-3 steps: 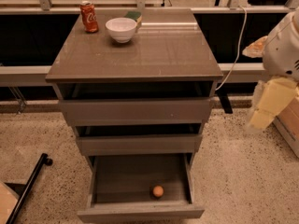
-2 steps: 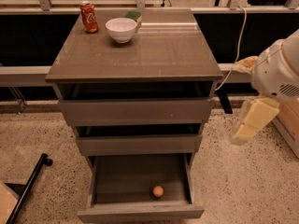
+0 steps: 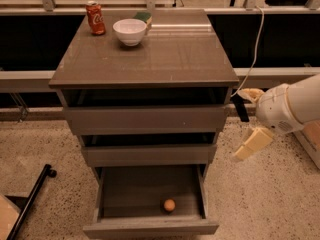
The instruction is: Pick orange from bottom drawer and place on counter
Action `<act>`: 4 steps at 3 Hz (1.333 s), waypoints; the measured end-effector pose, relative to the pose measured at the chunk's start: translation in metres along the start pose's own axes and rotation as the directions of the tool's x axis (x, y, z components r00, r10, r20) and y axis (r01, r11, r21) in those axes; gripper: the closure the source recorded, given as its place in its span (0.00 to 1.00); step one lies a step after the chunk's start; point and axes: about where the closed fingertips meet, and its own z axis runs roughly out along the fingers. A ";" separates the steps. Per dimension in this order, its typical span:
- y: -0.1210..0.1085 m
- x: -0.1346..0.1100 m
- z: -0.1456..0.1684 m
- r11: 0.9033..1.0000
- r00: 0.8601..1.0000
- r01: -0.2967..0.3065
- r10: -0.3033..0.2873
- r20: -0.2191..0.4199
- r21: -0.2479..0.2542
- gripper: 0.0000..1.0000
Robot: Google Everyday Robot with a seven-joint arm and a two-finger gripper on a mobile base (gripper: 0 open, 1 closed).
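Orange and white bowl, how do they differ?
The orange is small and orange-coloured; the bowl is bigger, white and hollow. The orange lies in the open bottom drawer; the bowl stands on the counter. Both are round, and the end effector hangs to the right, touching neither.

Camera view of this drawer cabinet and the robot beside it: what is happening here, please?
A white robot arm is reaching in from the right. Its cream claw hangs beside the cabinet at about the height of the middle drawer, apart from it. The small round orange lies in the open grey-brown bottom drawer, near its front and not yet picked up. The glossy grey-brown counter carries a red soda can and a white bowl.
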 end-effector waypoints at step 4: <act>0.046 0.073 0.095 0.985 0.988 -0.148 0.144 -0.050 -0.090 0.00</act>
